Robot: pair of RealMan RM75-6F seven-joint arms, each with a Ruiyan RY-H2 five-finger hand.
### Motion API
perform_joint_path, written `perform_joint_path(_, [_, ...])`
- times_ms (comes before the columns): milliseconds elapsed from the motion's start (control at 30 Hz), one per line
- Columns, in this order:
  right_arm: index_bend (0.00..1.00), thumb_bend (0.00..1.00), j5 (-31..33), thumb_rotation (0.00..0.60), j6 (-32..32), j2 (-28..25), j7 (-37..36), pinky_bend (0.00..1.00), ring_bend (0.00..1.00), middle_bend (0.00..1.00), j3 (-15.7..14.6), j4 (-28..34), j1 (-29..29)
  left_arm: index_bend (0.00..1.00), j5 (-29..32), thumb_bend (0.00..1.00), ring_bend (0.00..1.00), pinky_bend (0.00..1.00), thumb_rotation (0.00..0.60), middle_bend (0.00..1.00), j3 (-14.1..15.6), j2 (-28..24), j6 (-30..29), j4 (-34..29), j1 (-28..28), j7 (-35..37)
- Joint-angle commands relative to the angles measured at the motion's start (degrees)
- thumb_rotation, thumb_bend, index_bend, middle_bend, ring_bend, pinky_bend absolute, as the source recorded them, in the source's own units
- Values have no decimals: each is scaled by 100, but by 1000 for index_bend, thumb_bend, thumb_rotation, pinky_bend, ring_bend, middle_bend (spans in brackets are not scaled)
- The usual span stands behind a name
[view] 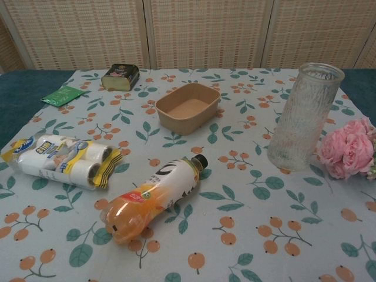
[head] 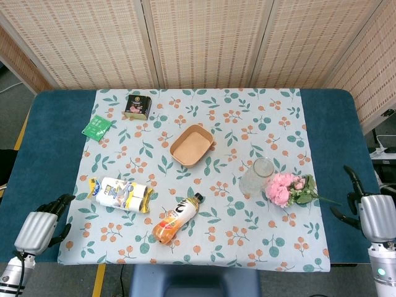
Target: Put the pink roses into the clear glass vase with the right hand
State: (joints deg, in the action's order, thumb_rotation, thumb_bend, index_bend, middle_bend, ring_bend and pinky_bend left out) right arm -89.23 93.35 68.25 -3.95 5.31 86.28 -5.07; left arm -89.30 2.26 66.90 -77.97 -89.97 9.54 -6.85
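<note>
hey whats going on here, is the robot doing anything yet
Nothing is being handled yet. The pink roses lie on the tablecloth just right of the upright, empty clear glass vase. The right hand hangs at the table's right edge, empty, and the left hand sits at the left edge, also holding nothing.

Pink roses (head: 283,189) lie just right of the upright clear glass vase (head: 256,177); the right hand (head: 370,210) hovers empty well apart.
</note>
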Motion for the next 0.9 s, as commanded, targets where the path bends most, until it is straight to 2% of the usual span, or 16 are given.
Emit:
perform_joint_path(33, [108,34,-11,600,-37,11,57,902,865,872,-7,-8,-15,132,-12,421,282,379,600,136,-1,5,-12,2,0,-13])
perform_joint_path(267, [118,34,40,600,-167,-66,170,902,865,872,-21,94,-11,133,-35,422,282,378,600,136,-3,12,28,23,37,11])
perform_joint_path(400, [164,34,89,600,-336,-130,416,902,881,871,-104,155,3,133,-18,422,282,379,600,136,16,9,73,41,43,67])
perform_joint_path(500, [183,34,301,600,-893,-390,678,909,917,871,-186,399,-124,133,-58,423,283,379,600,136,16,-7,26,16,37,56])
perform_joint_path(633, [138,31,1011,600,-1879,-397,673,931,938,872,53,457,-553,133,-110,422,283,379,600,136,22,5,-36,26,23,39])
perform_joint_path(767, [132,30,1764,600,-2987,-247,494,954,953,872,255,158,-1024,133,-54,422,283,379,600,136,10,-5,21,35,41,83])
perform_joint_path(900, [142,13,2282,600,-3658,102,424,970,961,872,380,-359,-1349,133,-39,422,283,379,600,137,0,-8,17,45,41,112])
